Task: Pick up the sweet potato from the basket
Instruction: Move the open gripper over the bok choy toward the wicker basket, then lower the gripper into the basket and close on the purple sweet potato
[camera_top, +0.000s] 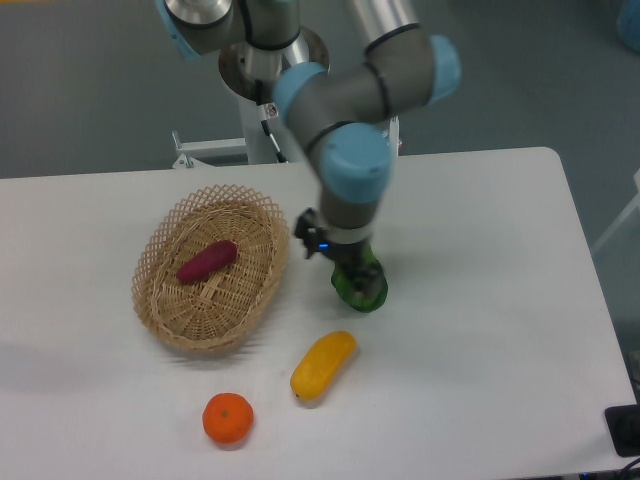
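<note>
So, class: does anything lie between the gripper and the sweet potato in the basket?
Nothing visible does. The gripper hangs just right of the basket, over the green vegetable. Between it and the sweet potato there is only the basket's low rim.
</note>
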